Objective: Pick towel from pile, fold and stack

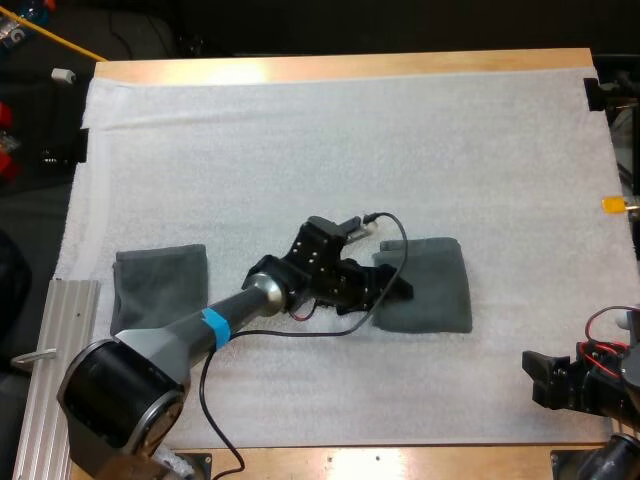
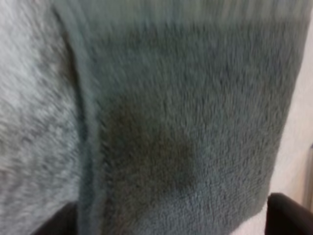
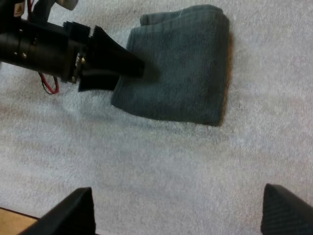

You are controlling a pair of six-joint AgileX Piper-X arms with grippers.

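A folded dark grey-green towel [image 1: 428,287] lies flat on the white mat [image 1: 330,150], right of centre. My left gripper [image 1: 390,290] is low over that towel's left edge, its fingers open. In the left wrist view the towel [image 2: 186,122] spreads under the gripper [image 2: 171,220], and the two fingertips [image 2: 288,213] stand wide apart. The right wrist view shows the same towel [image 3: 181,73] with the left arm's black finger [image 3: 117,61] resting at its edge. My right gripper [image 1: 533,378] is open over bare mat near the front right corner [image 3: 178,215]. A second folded towel [image 1: 160,288] lies at the mat's left.
An aluminium rail [image 1: 50,350] lies off the mat's front left corner. The wooden table edge [image 1: 400,462] runs along the front. Bare mat stretches across the far half and between the two towels.
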